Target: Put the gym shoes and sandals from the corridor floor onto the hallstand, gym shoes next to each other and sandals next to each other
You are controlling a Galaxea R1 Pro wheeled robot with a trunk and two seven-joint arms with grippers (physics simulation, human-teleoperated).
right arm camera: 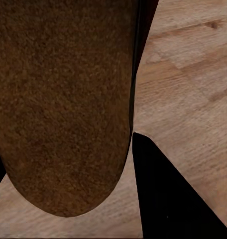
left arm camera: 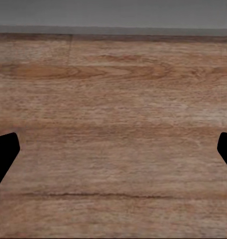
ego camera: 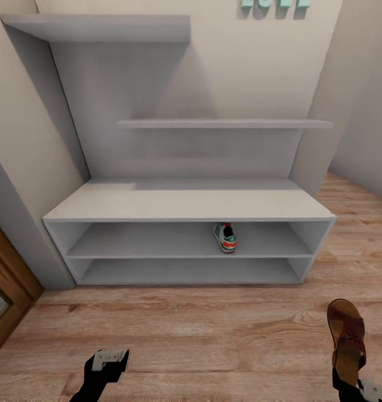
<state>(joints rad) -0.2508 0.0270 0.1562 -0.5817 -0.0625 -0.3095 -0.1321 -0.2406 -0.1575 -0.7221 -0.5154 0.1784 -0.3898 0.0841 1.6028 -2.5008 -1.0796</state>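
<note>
Head view: the light grey hallstand (ego camera: 185, 204) stands against the corridor wall, its long low bench bare on top, with two open shelf levels beneath and floating grey shelves above. One gym shoe (ego camera: 226, 237) — white with green stripe and a red-orange heel patch — sits on the upper of the two open shelves, right of centre, heel toward the camera. At the lower right of this view, a brown sandal (ego camera: 346, 340) is held above the wood-grain corridor floor (ego camera: 213, 329) by the right gripper (ego camera: 347, 385), its toe pointing toward the hallstand and its heel end down at the gripper.

Right wrist view: the sandal's brown sole (right arm camera: 63, 104) fills most of the frame, with a dark finger (right arm camera: 168, 199) pressed alongside it — the right gripper is clamped on the sandal, floor planks showing beyond.

The left gripper (ego camera: 110, 359) hangs low at the lower left of the head view, over bare planks in front of the hallstand. In the left wrist view its two dark fingertips (left arm camera: 4, 154) sit at opposite edges of the frame, spread wide apart with nothing between them, the floor (left arm camera: 113, 124) below and the grey base of the hallstand (left arm camera: 113, 15) beyond.
</note>
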